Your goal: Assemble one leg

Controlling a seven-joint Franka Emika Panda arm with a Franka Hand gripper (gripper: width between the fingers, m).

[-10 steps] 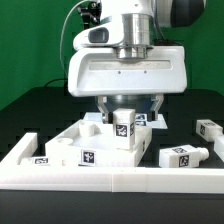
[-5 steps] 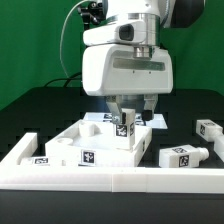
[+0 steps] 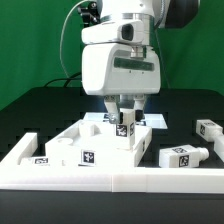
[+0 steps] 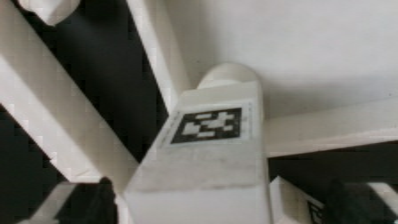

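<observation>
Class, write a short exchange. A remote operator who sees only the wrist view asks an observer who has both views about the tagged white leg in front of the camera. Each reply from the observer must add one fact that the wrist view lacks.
Operator: My wrist view is filled by one leg, close up. Is it standing or lying?
Observer: It is standing upright on the flat white panel. The exterior view shows this plainly.
Operator: I see no other whole leg. Are more legs nearby?
Observer: Yes. A second leg and a third leg lie loose toward the exterior view's right, apart from the panel.
</observation>
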